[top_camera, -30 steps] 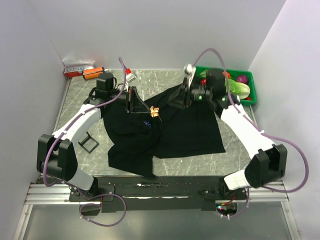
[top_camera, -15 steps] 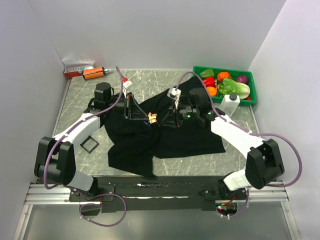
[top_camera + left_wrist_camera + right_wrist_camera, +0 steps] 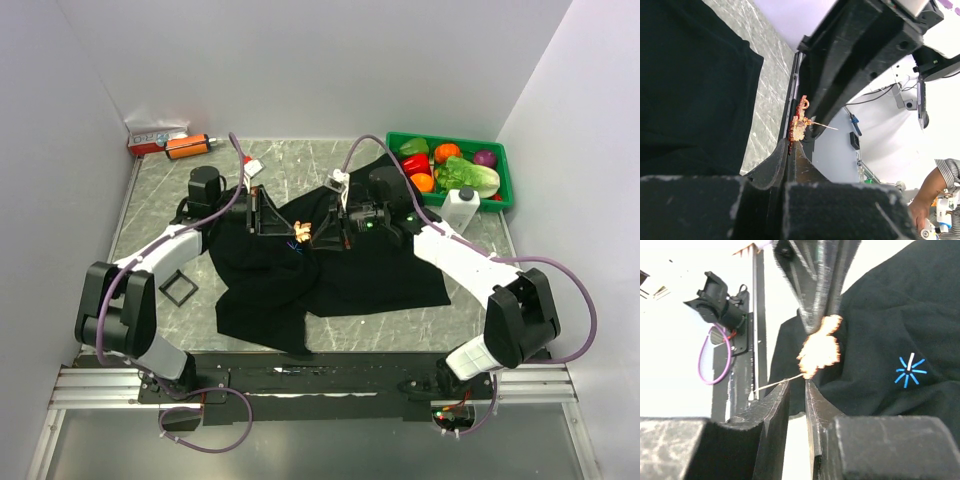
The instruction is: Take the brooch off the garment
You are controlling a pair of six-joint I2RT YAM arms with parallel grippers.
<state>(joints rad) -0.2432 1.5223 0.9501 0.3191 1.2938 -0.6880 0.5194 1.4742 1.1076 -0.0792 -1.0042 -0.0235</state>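
Fingertips of the right gripper are held narrowly apart, with nothing between them. Just ahead lies the brooch, its long axis along the approach and its pin slanting across one tip. Beyond it, the left gripper is pressed together at the brooch's far end, above the garment.

I see a grey marbled surface walled on three sides. A black garment sprawls across its middle, rumpled, its near left corner reaching the front edge. In my far right corner sits a green tray of vegetables, with a white bottle touching its near side. In the far left corner an orange cylinder lies beside a red-and-white box. A small black square frame lies left of the garment.
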